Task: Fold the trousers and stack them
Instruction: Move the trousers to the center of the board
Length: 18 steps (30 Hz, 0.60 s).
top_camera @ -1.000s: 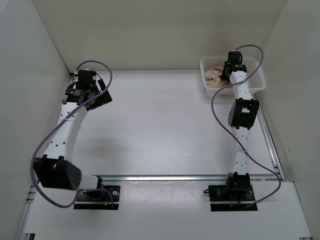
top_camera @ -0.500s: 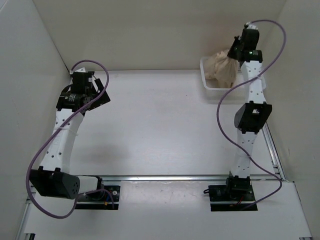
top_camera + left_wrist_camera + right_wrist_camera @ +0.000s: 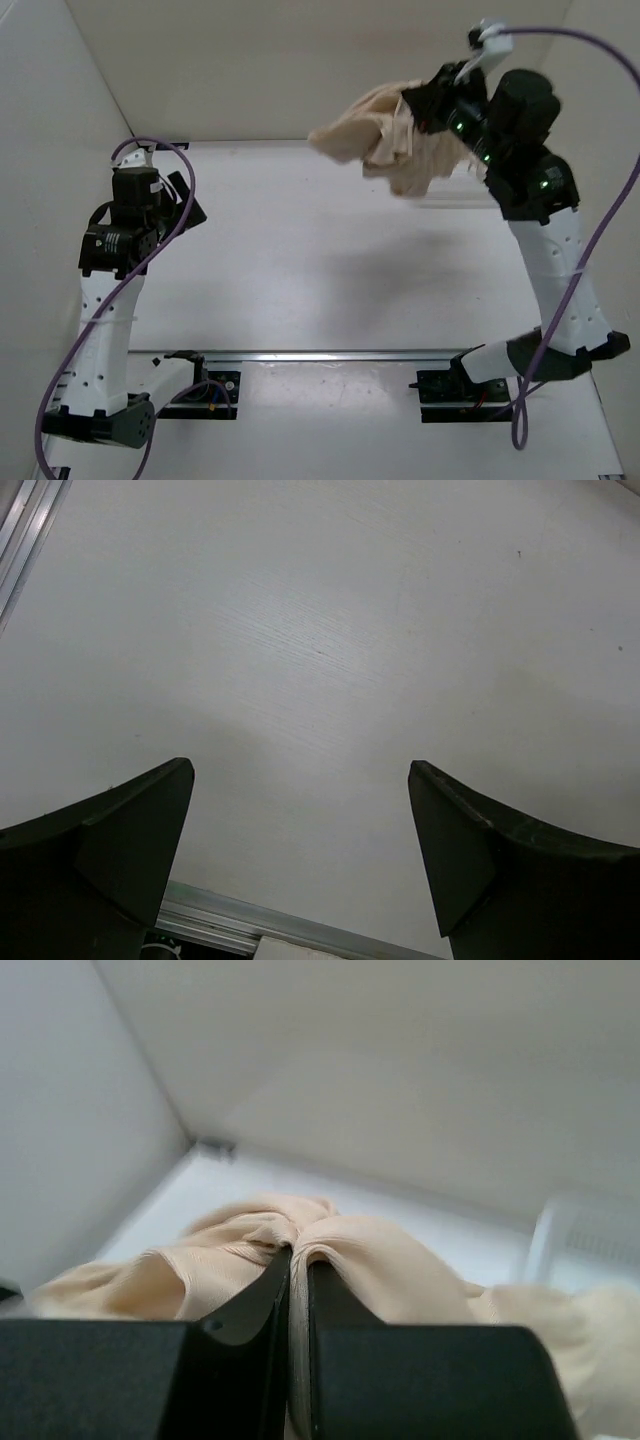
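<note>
Setting: a white table is lying inside plain pale walls, which are closing it in at the back and on both sides.
Trousers: the beige trousers are hanging in the air, clear of the table. They are bunched into a wrinkled bundle that is spilling out to the left of the right pincer and below it. In the right wrist view the cloth is bulging out on both sides of the fingers.
Right pincer: the right pincer is clamping a fold of the trousers. Its two dark fingers are pressing together with only the thin fabric between them.
Right arm: the right arm is reaching up high over the far right part of the table, with small green lights glowing just behind the pincer.
Left pincer: the left pincer is standing wide apart and gripping nothing, with bare table showing between its fingers. It is hovering far to the left of the right pincer, well apart from the trousers.
Rail: an aluminium rail is running along the near edge, below both pincers, by the arm bases.
</note>
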Motion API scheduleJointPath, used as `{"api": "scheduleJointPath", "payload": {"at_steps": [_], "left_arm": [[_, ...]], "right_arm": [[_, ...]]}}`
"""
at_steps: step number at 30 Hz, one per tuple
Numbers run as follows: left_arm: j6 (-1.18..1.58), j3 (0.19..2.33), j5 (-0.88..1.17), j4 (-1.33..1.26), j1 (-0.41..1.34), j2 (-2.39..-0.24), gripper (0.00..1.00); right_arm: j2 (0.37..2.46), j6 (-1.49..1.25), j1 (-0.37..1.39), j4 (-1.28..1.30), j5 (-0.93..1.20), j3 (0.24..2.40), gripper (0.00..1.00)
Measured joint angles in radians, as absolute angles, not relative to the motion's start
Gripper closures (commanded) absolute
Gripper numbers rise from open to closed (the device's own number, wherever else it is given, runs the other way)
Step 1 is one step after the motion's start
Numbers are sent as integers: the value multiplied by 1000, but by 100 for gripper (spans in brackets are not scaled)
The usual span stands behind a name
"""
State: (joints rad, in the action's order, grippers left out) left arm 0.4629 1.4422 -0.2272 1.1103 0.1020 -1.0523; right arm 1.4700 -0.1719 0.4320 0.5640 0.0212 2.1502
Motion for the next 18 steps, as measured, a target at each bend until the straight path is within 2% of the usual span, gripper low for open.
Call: {"api": "scheduleJointPath", "payload": {"at_steps": [1, 2, 3, 4, 6, 9, 10, 11, 12, 13, 14, 16, 17, 18], "left_arm": [[465, 1443, -227, 1116, 101, -1040, 0], [468, 1443, -227, 1123, 100, -1029, 0], [469, 1444, -227, 1131, 99, -1019, 0], [471, 1449, -227, 1140, 99, -1013, 0], [471, 1459, -224, 1148, 98, -1009, 0], [461, 1469, -204, 1152, 98, -1012, 0], [454, 1468, -192, 1153, 97, -1015, 1], [447, 1464, -179, 1151, 97, -1018, 16], [445, 1454, -163, 1145, 97, -1021, 25], [437, 1427, -143, 1132, 98, -1020, 32], [430, 1391, -119, 1122, 101, -1019, 48], [420, 1299, -59, 1090, 115, -1019, 49], [417, 1245, -23, 1076, 127, -1020, 42], [419, 1192, 11, 1066, 141, -1024, 29]], "right_arm": [[1423, -181, 461, 550, 4, 2051, 83], [1386, -196, 487, 557, -10, 1947, 65], [1372, -215, 503, 562, -19, 1865, 22], [1370, -235, 513, 558, -23, 1775, 14], [1403, -259, 519, 577, -23, 1633, 6], [1565, -311, 532, 682, -78, 1549, 6], [1596, -334, 541, 701, -117, 1510, 17], [1600, -358, 556, 714, -160, 1444, 27], [1583, -377, 571, 742, -194, 1391, 39], [1551, -398, 585, 757, -218, 1339, 66], [1489, -423, 600, 760, -244, 1278, 76], [1357, -469, 618, 778, -274, 1209, 87], [1285, -487, 619, 778, -291, 1191, 85], [1213, -502, 618, 768, -303, 1176, 76]]}}
